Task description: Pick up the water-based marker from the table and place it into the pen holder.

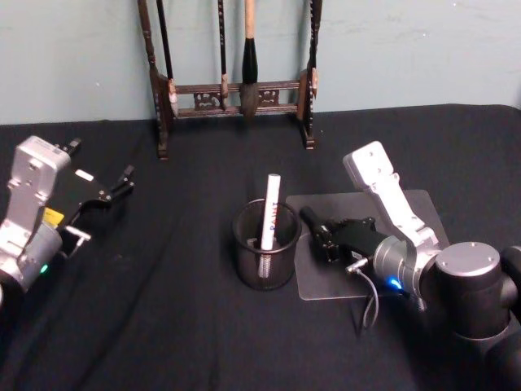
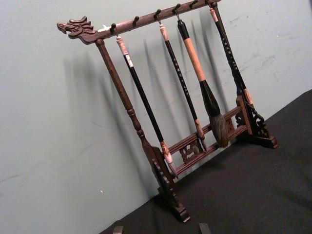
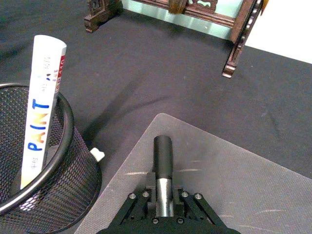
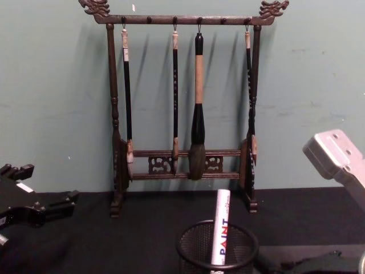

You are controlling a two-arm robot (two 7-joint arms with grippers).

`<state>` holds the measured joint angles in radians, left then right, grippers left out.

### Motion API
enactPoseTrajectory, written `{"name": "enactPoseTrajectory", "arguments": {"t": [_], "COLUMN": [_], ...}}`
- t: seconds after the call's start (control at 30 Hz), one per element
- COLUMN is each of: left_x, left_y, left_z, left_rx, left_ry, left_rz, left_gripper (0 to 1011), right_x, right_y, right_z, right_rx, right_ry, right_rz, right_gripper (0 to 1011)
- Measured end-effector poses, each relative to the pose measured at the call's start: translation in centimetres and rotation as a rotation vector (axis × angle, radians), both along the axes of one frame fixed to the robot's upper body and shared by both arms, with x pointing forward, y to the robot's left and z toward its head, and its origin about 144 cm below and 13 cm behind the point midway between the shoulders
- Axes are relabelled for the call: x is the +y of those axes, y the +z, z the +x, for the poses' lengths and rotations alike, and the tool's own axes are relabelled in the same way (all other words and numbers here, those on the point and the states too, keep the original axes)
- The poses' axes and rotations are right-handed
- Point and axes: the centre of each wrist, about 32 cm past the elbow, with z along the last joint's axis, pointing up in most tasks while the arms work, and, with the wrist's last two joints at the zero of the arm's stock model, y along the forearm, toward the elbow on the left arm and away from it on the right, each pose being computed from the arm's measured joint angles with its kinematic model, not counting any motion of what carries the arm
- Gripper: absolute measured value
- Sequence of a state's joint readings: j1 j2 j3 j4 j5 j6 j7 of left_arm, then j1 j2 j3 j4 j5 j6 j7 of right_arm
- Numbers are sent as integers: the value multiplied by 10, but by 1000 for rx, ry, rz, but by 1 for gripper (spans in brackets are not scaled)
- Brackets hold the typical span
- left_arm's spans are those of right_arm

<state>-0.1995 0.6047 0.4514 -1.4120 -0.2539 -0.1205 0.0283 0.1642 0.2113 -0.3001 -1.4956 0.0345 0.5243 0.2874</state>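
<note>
The pen holder (image 1: pixel 264 248), a round black wire-mesh cup, stands mid-table with a white pen marked PAINT (image 1: pixel 270 212) leaning upright inside it. Just to its right, my right gripper (image 1: pixel 326 238) is shut on a black marker with a silver section (image 1: pixel 311 220), held low over a grey mat (image 1: pixel 411 213) and pointing toward the holder. The right wrist view shows that marker (image 3: pixel 163 161) clamped between the jaws, its tip beside the holder (image 3: pixel 73 190) but outside the rim. My left gripper (image 1: pixel 118 187) hangs open at the far left, holding nothing.
A tall dark wooden brush rack (image 1: pixel 236 94) with hanging brushes stands against the back wall, also seen in the chest view (image 4: pixel 188 165). A small white bit (image 3: pixel 97 154) lies on the black cloth by the holder's base. Open cloth lies to the left and front.
</note>
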Motion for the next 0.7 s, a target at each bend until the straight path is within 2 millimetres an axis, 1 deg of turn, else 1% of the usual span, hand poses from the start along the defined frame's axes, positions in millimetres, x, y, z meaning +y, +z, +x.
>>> {"name": "enactPoseTrajectory", "arguments": {"t": [0.37,0.7], "left_x": [0,0], "left_y": [0,0], "left_z": [0,0], "left_rx": [0,0], "left_ry": [0,0], "left_rz": [0,0], "left_gripper": [1001,1001], "right_x": [-4,-15], "right_y": [3,15], "right_z": [-1,-7], "right_rx": [-36,-224], "right_ry": [9,4], "right_rz": [31,204], "right_gripper": [197,197]}}
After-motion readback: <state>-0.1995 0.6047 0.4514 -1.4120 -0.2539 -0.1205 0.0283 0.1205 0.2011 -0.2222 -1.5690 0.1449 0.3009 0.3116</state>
